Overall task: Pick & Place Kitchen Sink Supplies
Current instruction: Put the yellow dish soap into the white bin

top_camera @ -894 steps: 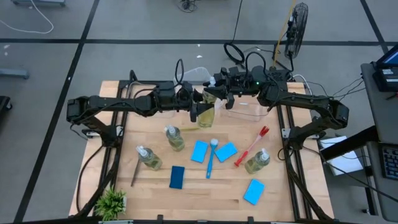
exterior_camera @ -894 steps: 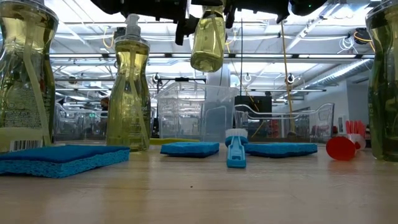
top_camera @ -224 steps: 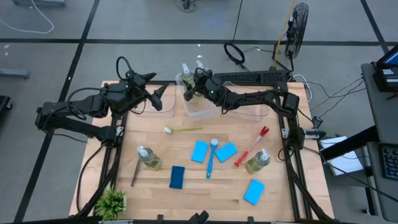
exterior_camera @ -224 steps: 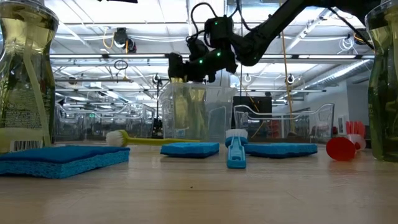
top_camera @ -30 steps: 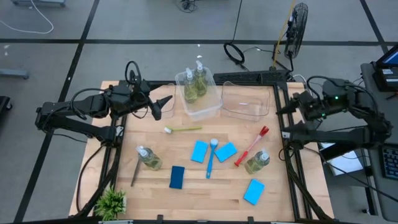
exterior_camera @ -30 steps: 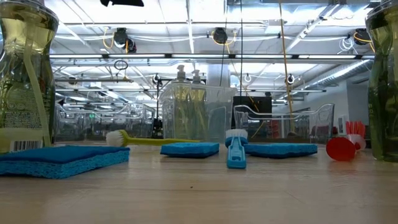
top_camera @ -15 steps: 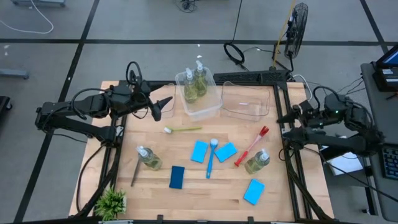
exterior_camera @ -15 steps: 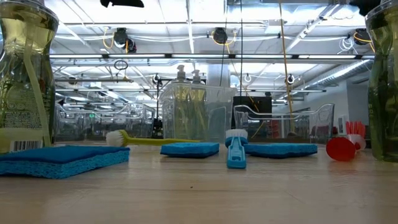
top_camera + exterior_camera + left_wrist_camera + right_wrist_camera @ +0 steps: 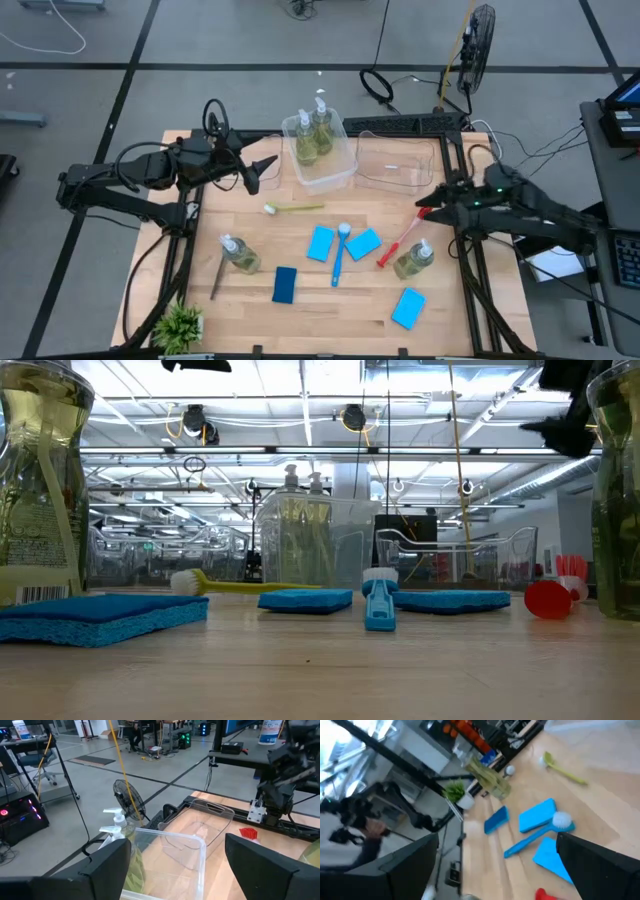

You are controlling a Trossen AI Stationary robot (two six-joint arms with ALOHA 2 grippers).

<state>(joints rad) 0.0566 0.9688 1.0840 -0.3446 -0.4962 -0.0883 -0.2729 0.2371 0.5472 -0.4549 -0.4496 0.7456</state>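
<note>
Right gripper (image 9: 424, 204) swung inward over slim red brush (image 9: 404, 236).

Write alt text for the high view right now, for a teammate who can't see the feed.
Overhead view of a wooden table: two soap bottles stand in a clear bin, with an empty bin beside it. Two more bottles, four blue sponges and several brushes lie loose. The left tool waits open near the filled bin; the open right tool is over the red brush.

Your left gripper (image 9: 268, 166) hovers at ten o'clock, fingers spread wide; your right gripper (image 9: 427, 203) reaches in from three o'clock, fingers also apart.
</note>
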